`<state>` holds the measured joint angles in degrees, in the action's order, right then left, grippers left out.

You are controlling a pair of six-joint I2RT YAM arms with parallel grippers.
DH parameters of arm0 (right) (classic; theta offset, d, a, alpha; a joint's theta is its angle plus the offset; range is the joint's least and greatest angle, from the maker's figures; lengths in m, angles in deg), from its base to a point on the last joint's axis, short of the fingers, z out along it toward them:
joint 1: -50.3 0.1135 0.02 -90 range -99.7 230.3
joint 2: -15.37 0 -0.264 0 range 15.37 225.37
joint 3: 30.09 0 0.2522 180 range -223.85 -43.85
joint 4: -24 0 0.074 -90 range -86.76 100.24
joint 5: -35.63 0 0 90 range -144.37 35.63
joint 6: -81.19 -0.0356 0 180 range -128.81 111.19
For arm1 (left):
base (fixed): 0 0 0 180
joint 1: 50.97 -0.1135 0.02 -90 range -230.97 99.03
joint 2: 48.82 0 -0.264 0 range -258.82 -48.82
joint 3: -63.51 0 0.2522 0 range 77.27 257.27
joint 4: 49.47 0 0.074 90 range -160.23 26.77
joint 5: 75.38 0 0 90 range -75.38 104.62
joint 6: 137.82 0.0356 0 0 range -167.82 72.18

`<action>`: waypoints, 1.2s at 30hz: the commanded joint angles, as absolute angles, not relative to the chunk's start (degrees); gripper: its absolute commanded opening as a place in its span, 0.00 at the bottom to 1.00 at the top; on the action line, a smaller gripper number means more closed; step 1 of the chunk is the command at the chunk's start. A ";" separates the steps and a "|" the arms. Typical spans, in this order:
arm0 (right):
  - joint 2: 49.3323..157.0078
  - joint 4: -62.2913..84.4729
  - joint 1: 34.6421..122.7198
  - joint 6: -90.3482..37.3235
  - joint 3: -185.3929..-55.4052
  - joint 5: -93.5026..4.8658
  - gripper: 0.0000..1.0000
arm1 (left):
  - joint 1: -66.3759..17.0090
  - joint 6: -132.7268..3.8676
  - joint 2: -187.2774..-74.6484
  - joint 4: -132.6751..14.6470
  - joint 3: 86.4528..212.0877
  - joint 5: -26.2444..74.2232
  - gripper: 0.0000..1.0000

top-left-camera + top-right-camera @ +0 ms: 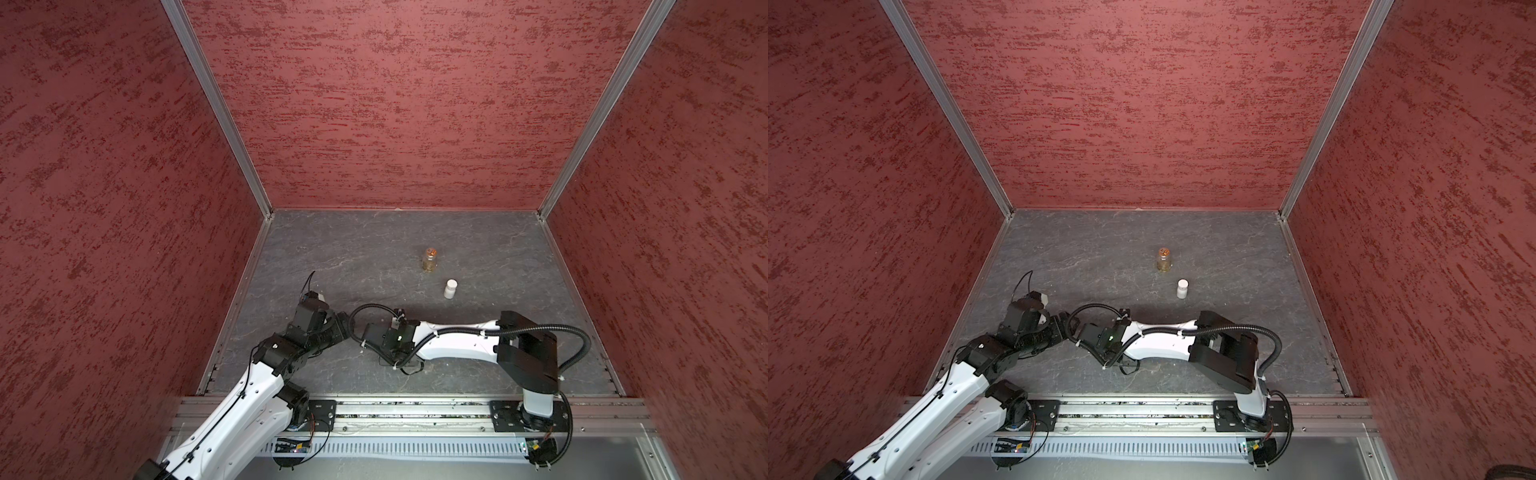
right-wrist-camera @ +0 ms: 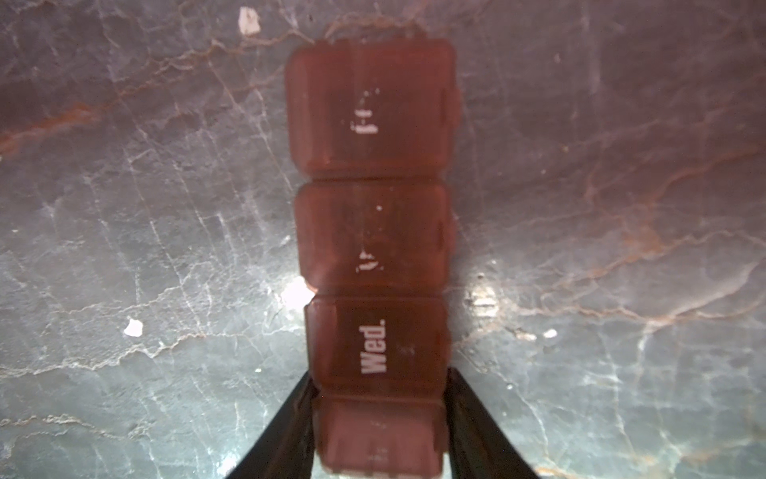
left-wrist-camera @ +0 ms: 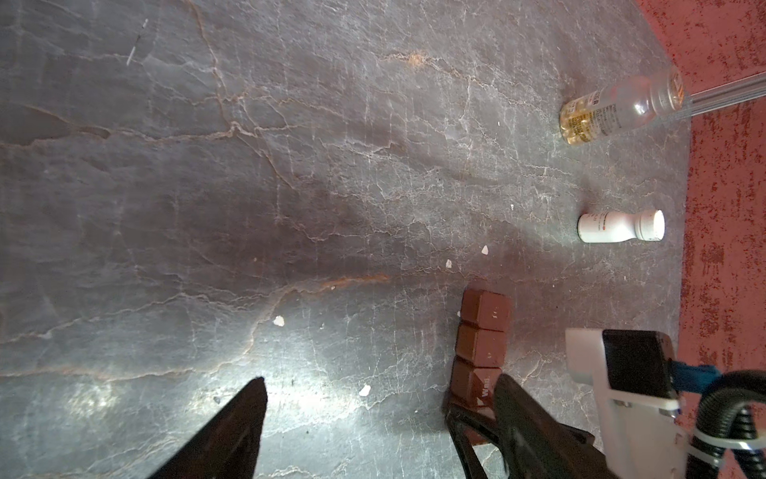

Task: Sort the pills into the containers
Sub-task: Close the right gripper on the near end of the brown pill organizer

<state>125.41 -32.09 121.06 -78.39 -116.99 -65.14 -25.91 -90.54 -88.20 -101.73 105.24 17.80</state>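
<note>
My right fingers (image 2: pixel 294 423) lie against both long sides of the containers (image 2: pixel 373 232), grasping this narrow dark-brown strip at the compartment next to the one marked "Wed.", on the side nearer my wrist. The right wrist view shows four compartments in a row, their lids down, with worn white marks on the two farthest. The strip lies flat on the grey, veined bench (image 1: pixel 374 249). My left fingers (image 3: pixel 240 423) are spread wide and hold nothing; between them I see bare bench, a small white fleck (image 3: pixel 364 390) and part of the strip. One of these fingers overlaps the "Wed." end of the strip (image 3: pixel 483 327) in the left wrist view, and I cannot tell whether it touches. In both top views the strip is hidden beneath my two wrists, which meet low over the near left part of the bench, the left arm (image 1: pixel 249 399) reaching in from the front corner and the right arm (image 1: pixel 453 340) reaching across the middle. Beyond them stand a small white bottle (image 1: pixel 450 289) (image 1: pixel 1182 288) and, farther back, a clear amber bottle (image 1: pixel 430 259) (image 1: pixel 1164 259) with an orange cap and yellowish contents. Both bottles are upright, near each other without touching, and well apart from the strip. Mottled red walls (image 1: pixel 395 104) enclose the bench on three sides.
</note>
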 commanded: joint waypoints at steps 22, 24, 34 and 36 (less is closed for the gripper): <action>123.16 -33.09 120.79 -78.51 -116.28 -68.33 0.43 | -26.20 -89.75 -88.44 -96.40 105.72 23.92 0.84; 123.02 -33.00 120.72 -78.43 -116.18 -68.47 0.43 | -26.19 -89.66 -88.51 -95.77 105.64 24.58 0.83; 121.63 -32.30 120.78 -77.15 -115.65 -68.61 0.41 | -26.19 -89.24 -88.45 -89.77 103.33 29.02 0.77; 121.46 -32.56 120.79 -76.48 -115.91 -68.65 0.41 | -26.19 -89.07 -88.54 -87.06 101.84 30.27 0.75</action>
<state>123.53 -32.00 121.02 -77.19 -116.03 -66.64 -25.91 -90.35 -88.57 -91.83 103.66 27.55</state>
